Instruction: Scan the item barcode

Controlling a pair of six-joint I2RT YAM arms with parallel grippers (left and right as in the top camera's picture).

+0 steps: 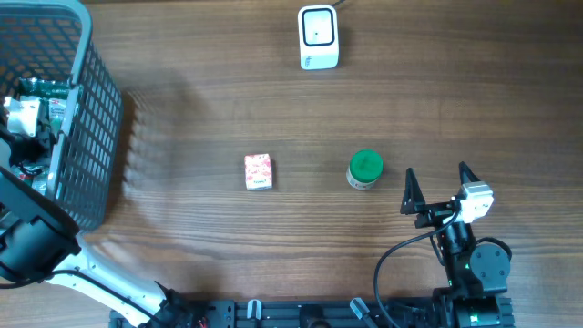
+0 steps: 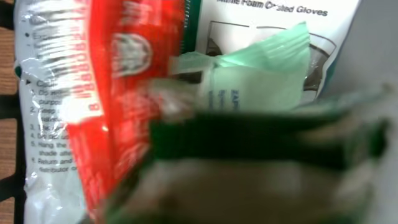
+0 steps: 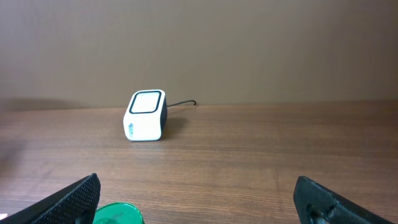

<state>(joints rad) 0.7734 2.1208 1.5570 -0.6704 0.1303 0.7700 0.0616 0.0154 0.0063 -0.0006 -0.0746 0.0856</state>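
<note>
The left gripper (image 1: 27, 117) is reaching down into the grey mesh basket (image 1: 94, 137) that is sitting at the worktop's (image 1: 182, 82) far left corner. Its wrist view is pressing close against a red packet (image 2: 118, 74), a white glove packet (image 2: 273, 12) and a pale green packet (image 2: 261, 81), with a blurred dark green shape (image 2: 261, 137) lying across the foreground; I cannot tell how wide its jaws are standing or whether they are gripping anything. The right gripper (image 1: 436, 171) is hovering wide open and empty near the front right edge, pointing towards the white scanner (image 1: 317, 36) by the middle of the far edge. A small red-and-white box (image 1: 259, 171) and a green-lidded jar (image 1: 365, 169) are resting apart at the worktop's centre.
</note>
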